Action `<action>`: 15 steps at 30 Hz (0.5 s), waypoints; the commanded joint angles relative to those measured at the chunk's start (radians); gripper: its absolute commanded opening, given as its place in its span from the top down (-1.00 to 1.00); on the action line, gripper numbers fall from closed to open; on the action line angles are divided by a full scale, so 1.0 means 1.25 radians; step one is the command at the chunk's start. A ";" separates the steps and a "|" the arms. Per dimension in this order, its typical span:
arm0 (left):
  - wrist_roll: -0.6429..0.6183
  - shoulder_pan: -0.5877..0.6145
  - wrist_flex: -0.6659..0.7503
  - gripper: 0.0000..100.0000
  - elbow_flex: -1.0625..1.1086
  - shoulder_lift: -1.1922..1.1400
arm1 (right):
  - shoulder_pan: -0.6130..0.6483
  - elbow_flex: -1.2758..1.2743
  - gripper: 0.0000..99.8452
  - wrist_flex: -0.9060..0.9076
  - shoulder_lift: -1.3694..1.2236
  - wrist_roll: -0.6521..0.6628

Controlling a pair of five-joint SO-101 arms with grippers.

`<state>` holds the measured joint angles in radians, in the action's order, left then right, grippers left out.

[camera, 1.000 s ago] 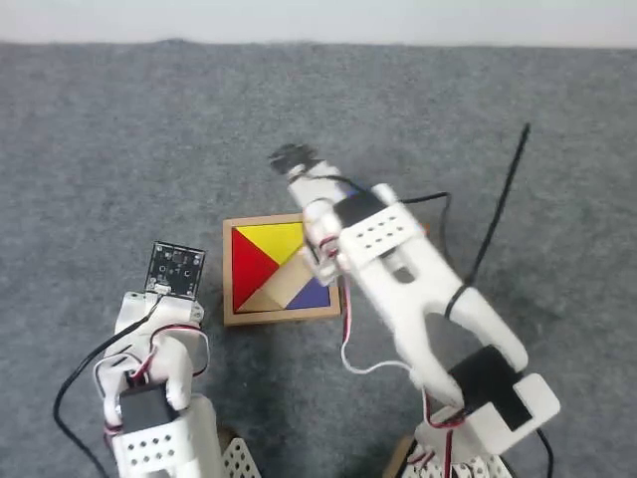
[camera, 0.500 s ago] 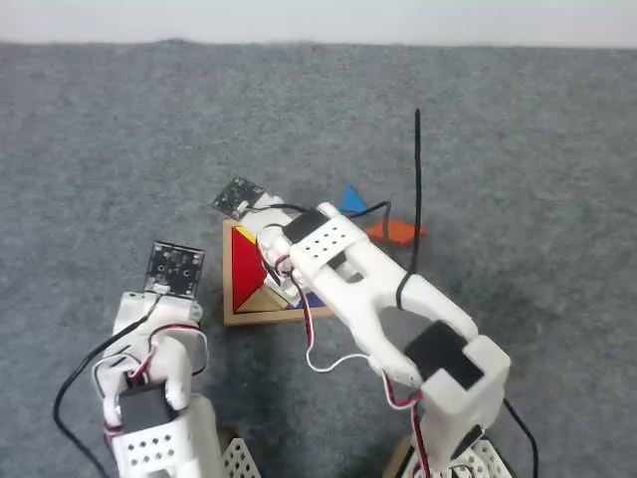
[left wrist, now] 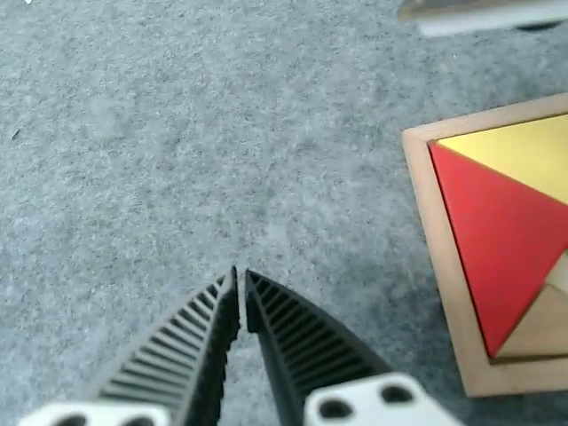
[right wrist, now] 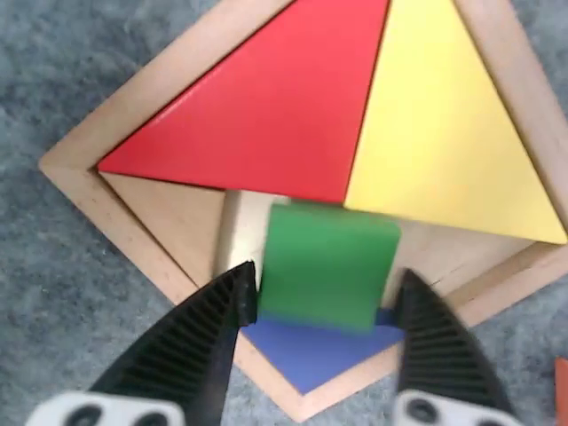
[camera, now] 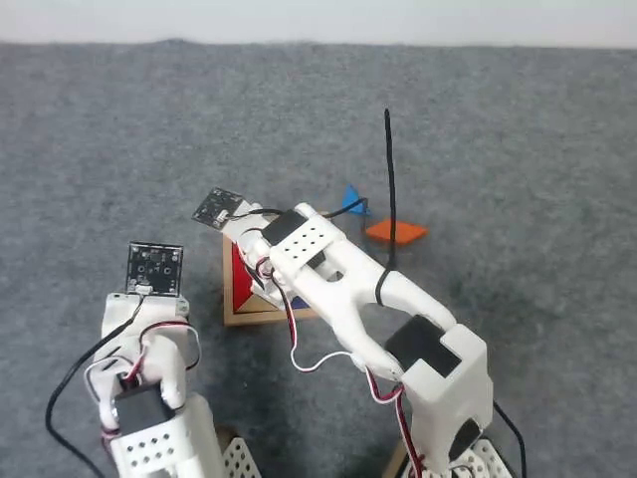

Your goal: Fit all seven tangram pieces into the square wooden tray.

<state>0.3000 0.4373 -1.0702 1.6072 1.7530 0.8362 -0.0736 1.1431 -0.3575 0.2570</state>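
Covering most of the square wooden tray [camera: 235, 319] in the high view, the right arm hides nearly all the fitted pieces. The right gripper [right wrist: 324, 286] is letting go of a green square [right wrist: 327, 264] over the tray, beside the red triangle [right wrist: 266, 115] and yellow triangle [right wrist: 439, 133]. The left gripper [left wrist: 240, 282], closed tight and empty, hangs above grey carpet [camera: 518, 149] near the tray. 2 pieces, a blue triangle [camera: 350, 199] and an orange parallelogram [camera: 396, 232], lie on the carpet; a pale wall [camera: 318, 20] runs behind.

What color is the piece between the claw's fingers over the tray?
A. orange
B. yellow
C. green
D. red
C: in the right wrist view, the green square sits between the fingers of the right claw, over the wooden tray.
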 commanded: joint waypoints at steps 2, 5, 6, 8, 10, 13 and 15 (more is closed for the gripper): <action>-0.009 0.005 0.021 0.97 -0.012 0.007 | 0.028 0.063 0.34 0.042 0.013 0.010; -0.009 0.001 0.021 0.97 -0.012 0.007 | 0.037 0.088 0.34 0.084 0.013 0.010; -0.009 0.001 0.021 0.97 -0.012 0.007 | 0.037 0.095 0.34 0.094 0.013 0.010; -0.009 0.001 0.021 0.97 -0.010 0.007 | 0.031 0.113 0.34 0.109 0.014 0.006; -0.009 0.001 0.021 0.97 -0.010 0.007 | 0.002 0.146 0.37 0.136 0.014 0.004; -0.009 0.002 0.021 0.97 -0.010 0.007 | -0.062 0.190 0.59 0.150 0.013 0.004; -0.009 0.004 0.021 0.97 -0.010 0.007 | -0.102 0.204 0.80 0.137 0.006 0.004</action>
<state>0.3000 0.4373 -1.0702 1.6072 1.7530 0.7841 0.1043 1.3134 -0.3575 0.2585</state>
